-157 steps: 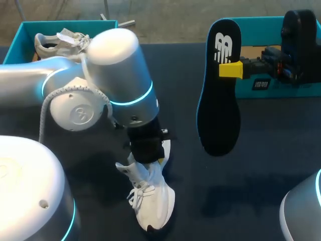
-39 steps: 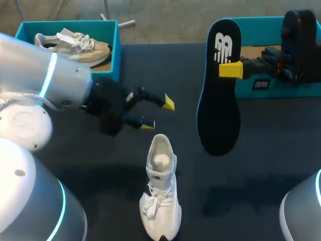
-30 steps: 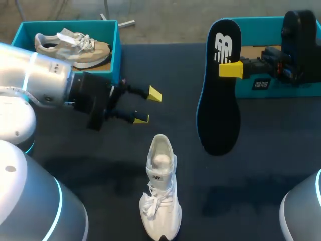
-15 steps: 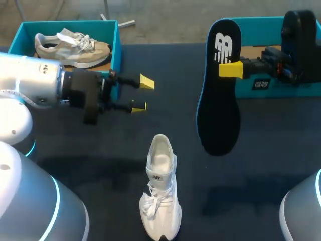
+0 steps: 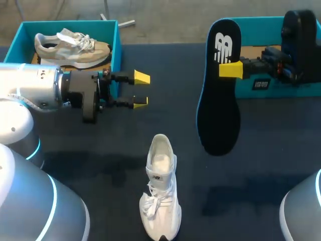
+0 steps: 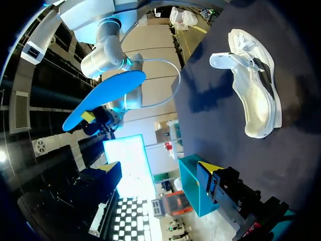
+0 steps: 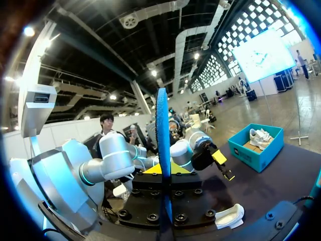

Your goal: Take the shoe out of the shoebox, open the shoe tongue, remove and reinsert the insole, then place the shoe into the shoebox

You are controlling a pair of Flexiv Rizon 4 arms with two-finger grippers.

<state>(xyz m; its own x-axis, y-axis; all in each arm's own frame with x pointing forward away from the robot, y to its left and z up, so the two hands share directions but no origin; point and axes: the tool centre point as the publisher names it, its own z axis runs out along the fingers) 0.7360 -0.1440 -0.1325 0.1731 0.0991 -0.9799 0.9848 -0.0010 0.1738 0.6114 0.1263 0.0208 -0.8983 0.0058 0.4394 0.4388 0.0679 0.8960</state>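
Left hand withdrew — one white shoe, one insole in right hand.

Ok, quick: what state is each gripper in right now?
Left gripper: open, holding nothing.
Right gripper: closed on the insole.

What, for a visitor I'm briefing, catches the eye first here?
A black insole hangs upright in the right gripper, at the right. Near the front a white shoe sits on the dark table, and the open left gripper hovers beside a teal box holding a tan shoe.
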